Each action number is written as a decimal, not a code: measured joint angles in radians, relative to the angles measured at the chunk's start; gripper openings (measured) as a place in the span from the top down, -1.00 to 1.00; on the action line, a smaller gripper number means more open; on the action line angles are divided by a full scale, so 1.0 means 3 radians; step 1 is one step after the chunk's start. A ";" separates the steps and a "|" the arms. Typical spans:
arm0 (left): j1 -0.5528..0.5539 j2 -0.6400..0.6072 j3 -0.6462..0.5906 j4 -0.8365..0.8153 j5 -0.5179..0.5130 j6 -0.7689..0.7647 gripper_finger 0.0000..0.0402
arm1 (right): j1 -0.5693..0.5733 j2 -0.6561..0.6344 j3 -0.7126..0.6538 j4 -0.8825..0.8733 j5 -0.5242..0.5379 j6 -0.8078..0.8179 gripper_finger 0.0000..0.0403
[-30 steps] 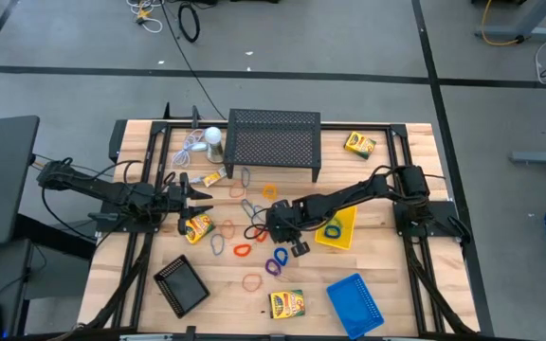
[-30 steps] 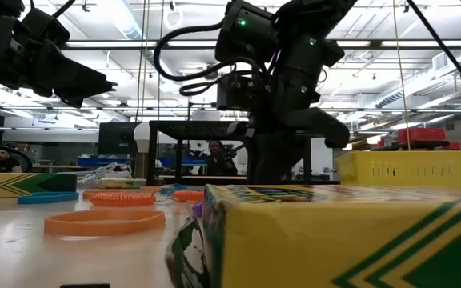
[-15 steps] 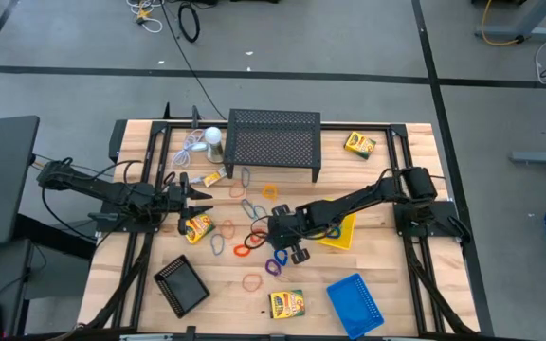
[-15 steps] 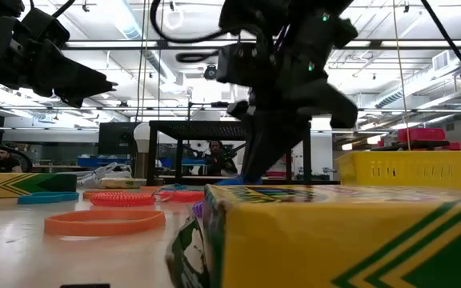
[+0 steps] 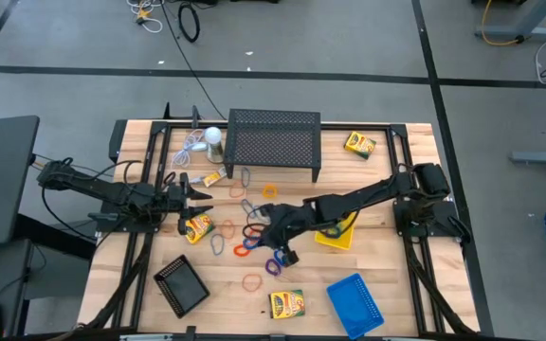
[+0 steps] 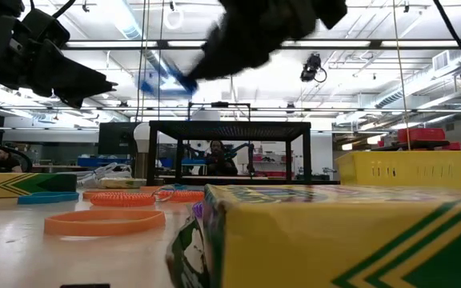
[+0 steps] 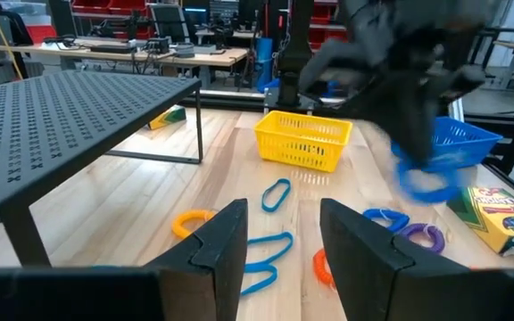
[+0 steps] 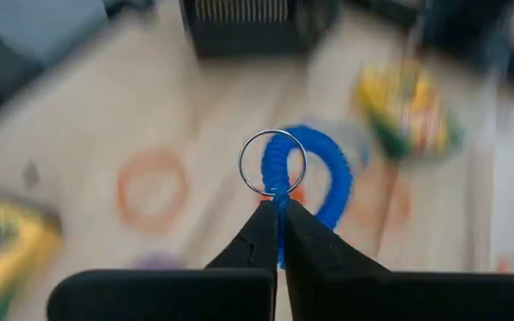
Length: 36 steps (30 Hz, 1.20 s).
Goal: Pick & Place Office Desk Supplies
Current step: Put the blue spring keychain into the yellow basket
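My right gripper (image 8: 277,214) is shut on a blue coiled rubber-band loop (image 8: 321,178) that carries a small metal ring (image 8: 272,162). It hovers over the middle of the table (image 5: 260,224), above several loose coloured loops (image 5: 245,251). In the left wrist view the blue loop (image 7: 422,181) hangs under the blurred right arm. My left gripper (image 7: 279,245) waits open at the table's left side (image 5: 197,194), level and holding nothing. The yellow tray (image 5: 337,227), blue tray (image 5: 356,303) and black tray (image 5: 181,284) rest flat on the table. My right gripper pinches the blue loop between its two fingertips, at the stretch of coil (image 8: 279,198) where the metal ring is threaded on. The fingers slant downward toward the table's left side. The loop is lifted clear of the table and hangs loose beyond the tips.
A large black mesh stand (image 5: 273,142) occupies the far middle, with a white round object and cord (image 5: 213,135) to its left. Crayon boxes lie at the far right (image 5: 359,144), centre left (image 5: 198,228) and near middle (image 5: 286,303).
My right gripper has risen from the table with the blue loop and tipped from pointing steeply down to a shallower slant, drifting a little toward the table's left. The loop has come up clear of the other loops.
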 joint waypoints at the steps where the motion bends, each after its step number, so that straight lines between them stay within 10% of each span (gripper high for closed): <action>1: 0.0000 0.0000 0.0000 -0.0007 -0.0001 0.0000 0.26 | -0.0016 0.0000 -0.0066 0.0254 -0.0080 -0.0002 0.98; 15: 0.0000 0.0000 -0.0001 -0.0006 0.0012 -0.0022 0.26 | -0.0068 -0.0241 -0.1486 0.2904 0.0161 0.0300 0.98; 24: 0.0000 -0.0001 -0.0001 -0.0010 0.0011 -0.0037 0.26 | 0.0270 -0.1282 -0.2486 0.2552 0.1293 0.0747 0.98; 36: 0.0000 0.0000 -0.0001 -0.0039 0.0010 -0.0089 0.26 | 0.0813 -0.2423 -0.2858 0.0428 0.2245 0.2151 0.98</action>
